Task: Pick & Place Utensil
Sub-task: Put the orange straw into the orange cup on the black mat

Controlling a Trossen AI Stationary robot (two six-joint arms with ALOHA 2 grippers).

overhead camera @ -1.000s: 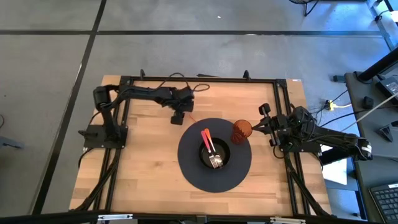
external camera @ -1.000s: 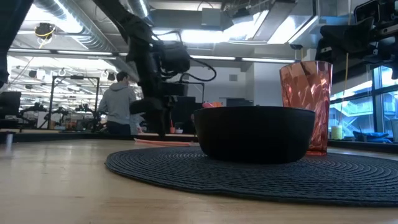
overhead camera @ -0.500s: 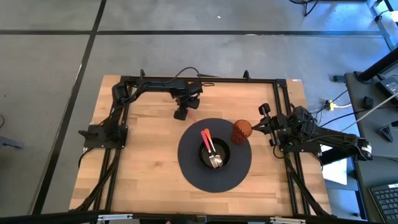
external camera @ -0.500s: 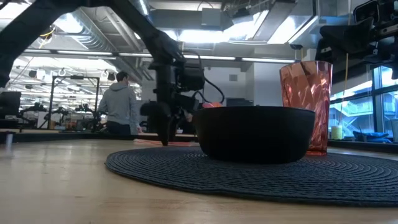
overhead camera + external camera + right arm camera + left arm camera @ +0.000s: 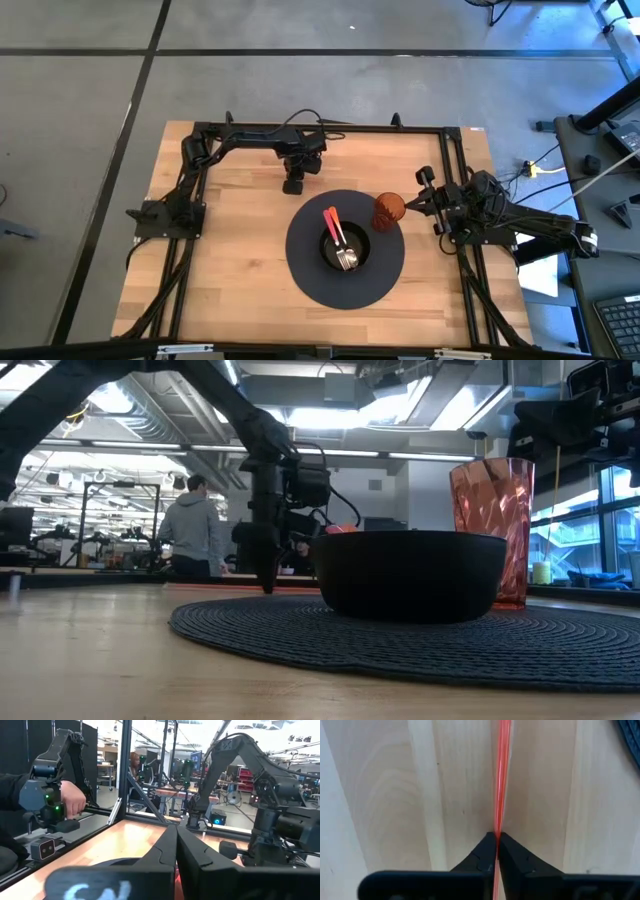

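A thin red utensil (image 5: 501,780) lies along the wooden table, just beyond the far left rim of the round dark placemat (image 5: 310,280). My left gripper (image 5: 293,185) points down at the table and is shut on the utensil; it also shows in the low view (image 5: 268,585). A black bowl (image 5: 358,240) on the mat holds an orange-handled utensil (image 5: 331,222) and a pink-handled one (image 5: 346,256). A red tumbler (image 5: 389,211) stands on the mat's right part. My right gripper (image 5: 412,203) is shut and empty just right of the tumbler. My left gripper pinches the thin red utensil (image 5: 498,827) between its two fingertips (image 5: 482,851). The fingers come from above, pointing down. The utensil runs straight away from the fingertips over the wood. I cannot tell which end is held or whether it is lifted off the table.
A black frame rail (image 5: 320,127) borders the table's far side close behind the left gripper. Bare wood (image 5: 230,260) lies left of the mat. Beyond the table, a person's hand (image 5: 75,802) holds a device, and another person (image 5: 190,525) stands far off.
My left arm has swung and its gripper has gone a little toward the table's right edge and down to the table top near the mat's far left rim. The bowl, the tumbler and my right arm have kept still.
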